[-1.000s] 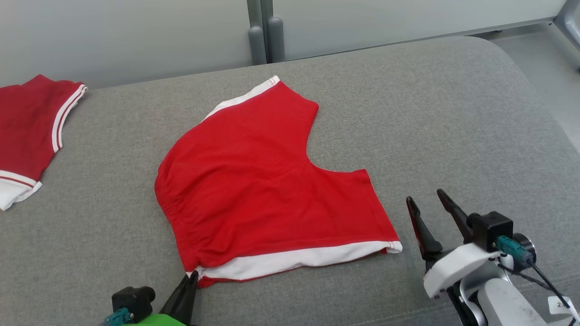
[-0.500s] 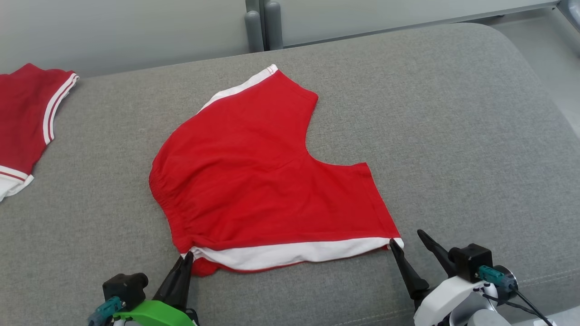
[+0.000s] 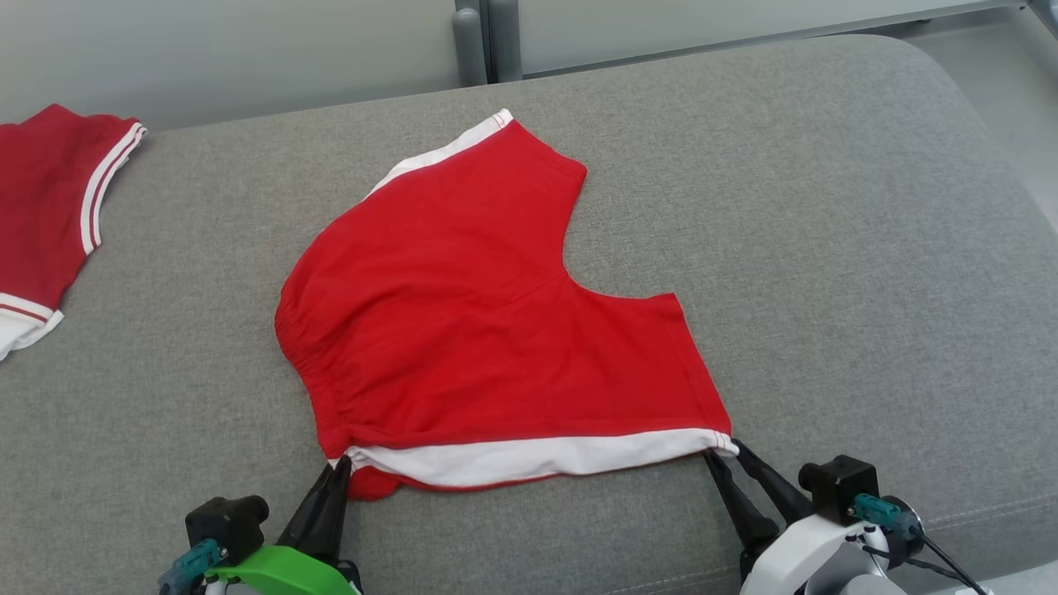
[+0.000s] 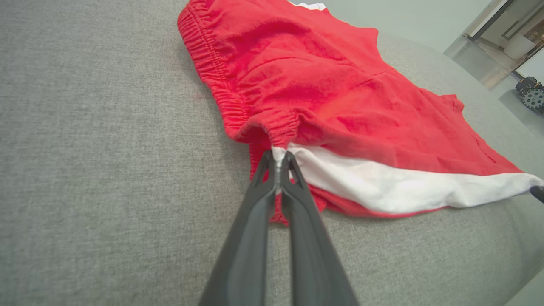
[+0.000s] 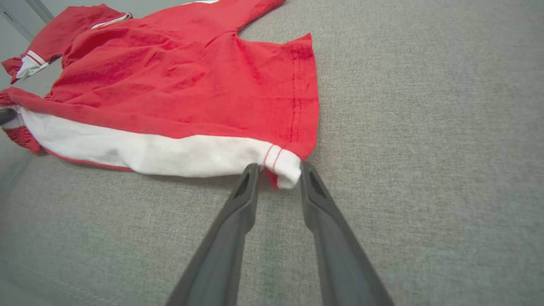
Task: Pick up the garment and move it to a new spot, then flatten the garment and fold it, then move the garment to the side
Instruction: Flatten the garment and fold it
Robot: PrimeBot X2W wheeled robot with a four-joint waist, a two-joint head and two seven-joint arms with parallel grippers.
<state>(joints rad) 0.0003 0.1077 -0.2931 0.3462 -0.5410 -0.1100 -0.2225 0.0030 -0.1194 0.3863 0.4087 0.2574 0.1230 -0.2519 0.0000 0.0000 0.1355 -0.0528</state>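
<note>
A broad grey cushion [image 3: 826,248] of woven cloth fills the scene, its far edge meeting a pale wall [image 3: 207,49] with two grey posts [image 3: 479,41] at the far middle. The red garment [image 3: 479,322], a pair of shorts, lies spread flat on the middle of the cushion. Its gathered waistband [image 3: 302,364] faces left, one leg reaches to the far side and the other points right. A white band [image 3: 529,459] runs along its near edge from left to right, with a strip of red showing under it at the near left. A second red garment [image 3: 41,198] with white trim lies well apart at the far left, cut off by the edge of the head view.

The left gripper [image 3: 339,471] rises from the near left on a green mount. In the left wrist view its two dark fingers are pressed together, and the left gripper [image 4: 278,155] pinches a small bit of the white band at the garment's near left corner, just under the waistband.

The right gripper [image 3: 722,449] rises from the near right on a white mount. In the right wrist view its fingers stand partly apart, and the right gripper [image 5: 279,168] straddles the white near right corner of the hem. Both tips sit right at the corner's sides, and the cloth there lies loose rather than squeezed. I cannot tell whether the tips press on it.
</note>
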